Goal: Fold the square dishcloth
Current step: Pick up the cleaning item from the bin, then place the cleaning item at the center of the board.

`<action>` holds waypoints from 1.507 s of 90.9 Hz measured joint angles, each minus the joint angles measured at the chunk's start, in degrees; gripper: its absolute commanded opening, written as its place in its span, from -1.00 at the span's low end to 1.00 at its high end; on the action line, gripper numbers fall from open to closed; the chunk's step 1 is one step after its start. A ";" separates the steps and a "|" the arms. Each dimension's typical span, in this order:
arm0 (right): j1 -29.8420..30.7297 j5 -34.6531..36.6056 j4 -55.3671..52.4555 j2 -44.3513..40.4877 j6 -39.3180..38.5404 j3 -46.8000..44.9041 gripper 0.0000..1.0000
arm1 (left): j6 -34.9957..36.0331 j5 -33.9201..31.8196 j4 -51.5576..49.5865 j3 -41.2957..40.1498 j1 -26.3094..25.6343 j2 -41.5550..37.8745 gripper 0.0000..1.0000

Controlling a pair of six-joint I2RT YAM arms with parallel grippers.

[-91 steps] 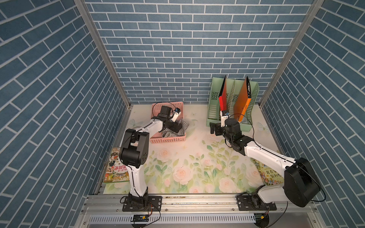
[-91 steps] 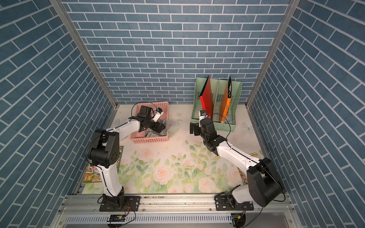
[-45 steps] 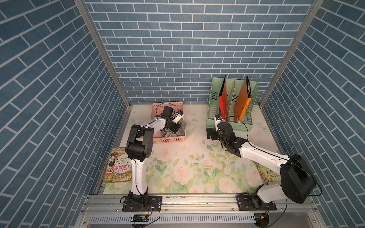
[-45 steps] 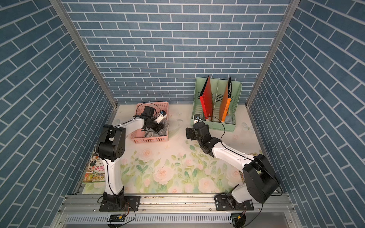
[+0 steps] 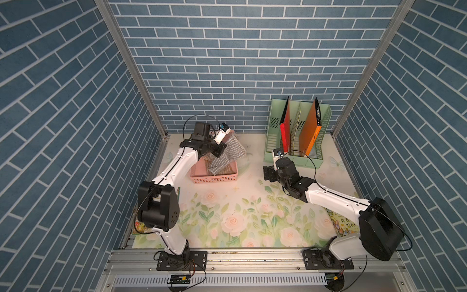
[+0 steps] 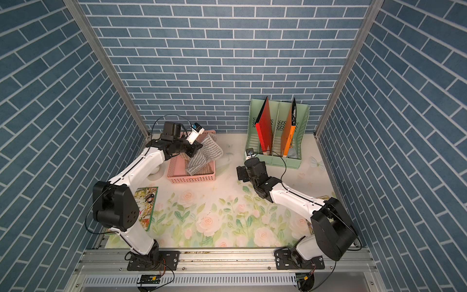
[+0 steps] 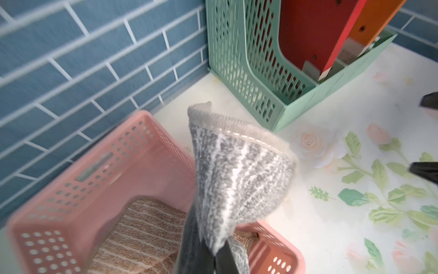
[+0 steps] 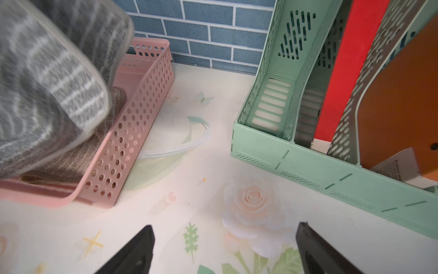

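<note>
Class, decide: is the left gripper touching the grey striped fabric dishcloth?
Touching. The left wrist view shows the left gripper shut on the grey striped fabric dishcloth, with the cloth pinched between its jaws.

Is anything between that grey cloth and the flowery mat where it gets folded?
Only the basket wall: the cloth's lower end hangs inside it. The mat's middle looks bare; the open right gripper hovers nearby.

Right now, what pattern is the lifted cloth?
The dishcloth is grey with white stripes; clearest in left wrist view.
</note>
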 measured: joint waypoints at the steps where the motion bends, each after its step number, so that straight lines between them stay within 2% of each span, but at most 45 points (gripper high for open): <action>1: 0.00 0.00 -0.07 -0.15 0.00 0.00 0.87 | 0.04 0.07 -0.11 0.00 -0.07 -0.85 -1.00; 18: 0.00 -0.33 -1.40 -5.38 0.35 -0.76 0.87 | 0.59 0.52 -3.28 -1.73 -2.99 -12.22 -1.00; 44: 0.39 -2.43 -5.95 -19.63 3.04 -5.97 0.89 | 0.59 1.16 -6.84 -13.03 -15.96 -27.02 -1.00; 54: 0.42 -2.43 -8.22 -23.06 4.57 -7.41 0.89 | 0.22 0.68 -6.56 -17.94 -19.82 -27.10 -1.00; 65: 0.42 -1.68 -11.04 -23.50 6.16 -7.74 0.89 | -0.02 0.50 -5.33 -21.11 -22.03 -21.35 -1.00; 67: 0.42 -1.51 -11.54 -23.45 6.47 -7.76 0.89 | -0.07 0.46 -4.85 -21.53 -22.21 -20.17 -0.92; 71: 0.42 -1.01 -12.41 -23.32 7.10 -7.82 0.89 | 0.04 0.17 -3.69 -22.27 -22.45 -17.57 -0.44; 74: 0.44 -0.55 -13.11 -23.06 7.65 -7.82 0.89 | 0.35 -0.46 -2.67 -22.67 -22.56 -15.54 0.05; 78: 0.42 -0.07 -13.77 -22.47 8.22 -7.82 0.88 | 0.28 -1.95 -1.42 -22.82 -22.71 -13.05 0.37; 88: 0.44 0.17 -14.32 -20.65 9.86 -8.28 0.88 | 0.17 -10.75 2.86 -22.82 -22.86 -7.63 0.72; 95: 0.46 0.09 -14.34 -19.39 10.97 -9.27 0.88 | 1.33 -16.96 4.92 -22.84 -22.43 -7.15 0.98; 106: 1.16 -0.37 -14.03 -15.76 12.17 -10.58 0.88 | 3.39 -20.44 6.51 -24.24 -21.16 -13.38 0.98; 123: 4.09 -2.71 -10.82 -2.71 12.81 -10.12 0.84 | 9.27 -15.91 4.04 -31.76 -21.75 -27.54 0.85; 130: 4.63 -4.17 -9.51 3.63 13.33 -8.90 0.77 | 11.45 -14.67 3.15 -38.03 -22.99 -29.38 0.76; 137: 4.79 -5.75 -8.15 8.68 13.90 -7.30 0.68 | 12.92 -13.81 1.86 -44.17 -24.44 -27.82 0.67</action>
